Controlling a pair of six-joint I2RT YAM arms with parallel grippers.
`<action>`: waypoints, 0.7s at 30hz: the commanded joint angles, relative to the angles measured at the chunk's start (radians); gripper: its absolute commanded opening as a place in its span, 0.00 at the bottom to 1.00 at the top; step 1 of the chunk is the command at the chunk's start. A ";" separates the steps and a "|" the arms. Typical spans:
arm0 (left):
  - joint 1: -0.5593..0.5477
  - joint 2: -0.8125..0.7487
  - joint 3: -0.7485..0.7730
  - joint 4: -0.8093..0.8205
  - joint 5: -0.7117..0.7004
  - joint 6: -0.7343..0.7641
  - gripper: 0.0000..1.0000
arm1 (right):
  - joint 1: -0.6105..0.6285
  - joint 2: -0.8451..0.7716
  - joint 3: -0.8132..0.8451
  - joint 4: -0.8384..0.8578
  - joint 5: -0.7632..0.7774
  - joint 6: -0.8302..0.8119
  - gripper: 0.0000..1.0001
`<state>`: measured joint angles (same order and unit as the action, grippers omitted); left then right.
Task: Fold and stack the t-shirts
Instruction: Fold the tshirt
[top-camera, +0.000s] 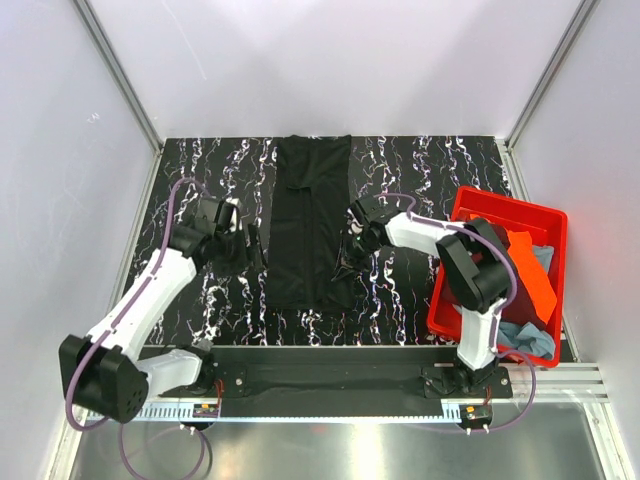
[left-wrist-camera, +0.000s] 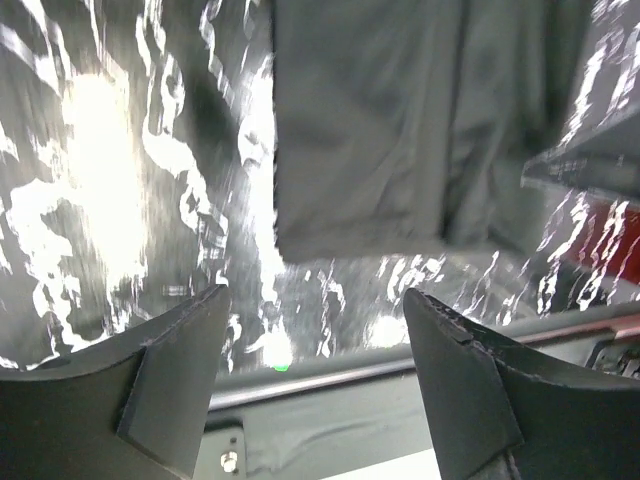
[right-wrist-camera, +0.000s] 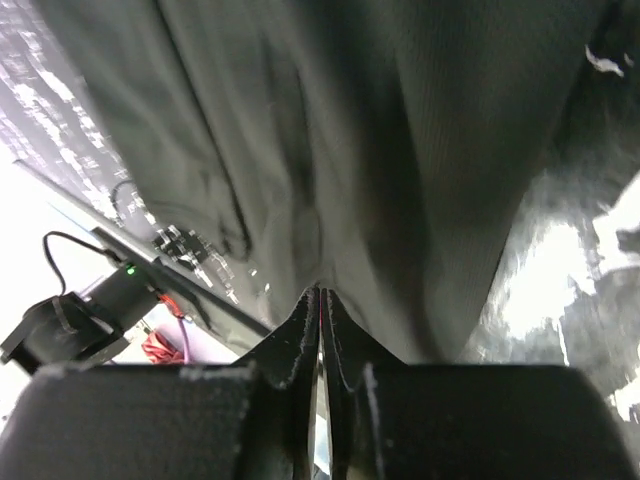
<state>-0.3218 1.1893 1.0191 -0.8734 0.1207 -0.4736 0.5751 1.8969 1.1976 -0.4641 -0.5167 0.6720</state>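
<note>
A black t-shirt (top-camera: 310, 230) lies as a long narrow strip down the middle of the marbled table. My right gripper (top-camera: 352, 243) is at its right edge, about halfway down. In the right wrist view its jaws (right-wrist-camera: 320, 292) are shut together with the dark cloth (right-wrist-camera: 400, 120) puckered at their tips. My left gripper (top-camera: 248, 248) hovers just left of the shirt. It stands open (left-wrist-camera: 315, 305) with nothing between its fingers, and the shirt's near corner (left-wrist-camera: 400, 130) lies ahead of it. More t-shirts, orange (top-camera: 525, 270), grey-blue (top-camera: 530, 335) and maroon (top-camera: 482, 215), sit in the bin.
A red plastic bin (top-camera: 510, 205) stands at the table's right edge, close behind my right arm. White walls enclose the table on three sides. A black rail (top-camera: 330, 375) with both arm bases runs along the near edge.
</note>
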 joint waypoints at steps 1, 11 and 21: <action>0.000 -0.094 -0.059 0.025 0.011 -0.054 0.75 | 0.032 0.053 0.054 0.044 -0.023 -0.011 0.07; 0.000 -0.158 -0.154 0.014 -0.009 -0.071 0.74 | 0.112 0.117 0.086 0.094 -0.055 0.029 0.05; 0.000 -0.128 -0.171 0.036 -0.009 -0.057 0.75 | 0.161 0.125 0.108 0.065 -0.002 0.025 0.06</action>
<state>-0.3218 1.0504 0.8570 -0.8806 0.1207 -0.5327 0.7269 2.0125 1.2659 -0.4026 -0.5392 0.6949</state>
